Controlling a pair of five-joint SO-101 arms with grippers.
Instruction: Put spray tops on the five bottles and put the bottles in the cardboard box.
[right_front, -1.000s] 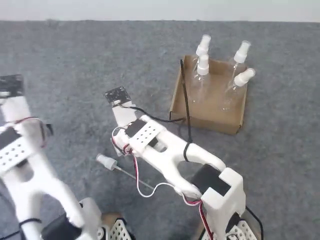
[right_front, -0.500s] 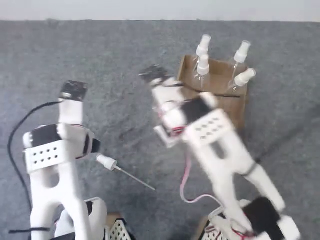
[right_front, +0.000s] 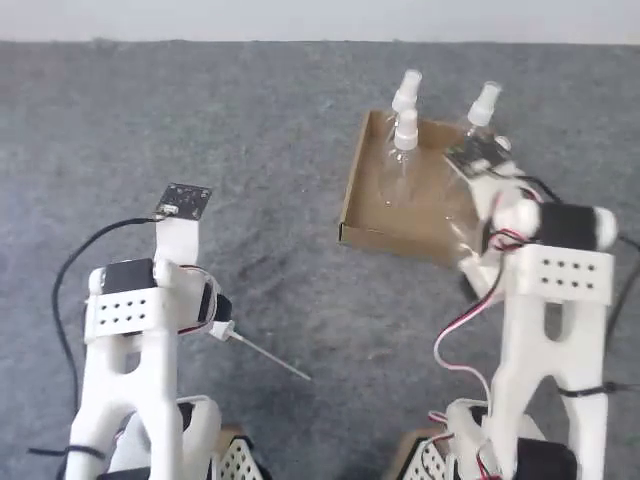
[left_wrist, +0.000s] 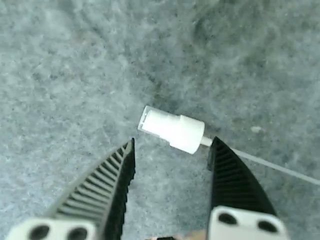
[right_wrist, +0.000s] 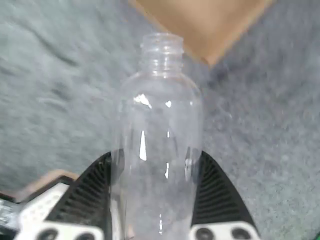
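A loose white spray top (left_wrist: 172, 131) with a thin dip tube (right_front: 270, 357) lies on the grey carpet. My left gripper (left_wrist: 173, 145) hangs just above it, open, one finger on each side of the top and not touching it. My right gripper (right_wrist: 157, 165) is shut on a clear bottle (right_wrist: 160, 115) with a bare threaded neck. It holds the bottle near the front right corner of the cardboard box (right_front: 372, 190). Four bottles with spray tops (right_front: 405, 128) stand in the box. The right arm (right_front: 545, 265) hides the box's right side.
Grey carpet (right_front: 250, 130) covers the whole table. The box's corner (right_wrist: 200, 20) lies just beyond the held bottle's neck. The two arm bases stand at the near edge, and a black cable (right_front: 75, 260) loops beside the left arm.
The right arm swung from the middle over to the box's right side. The left arm came in from the far left to above the spray top, which has not moved.
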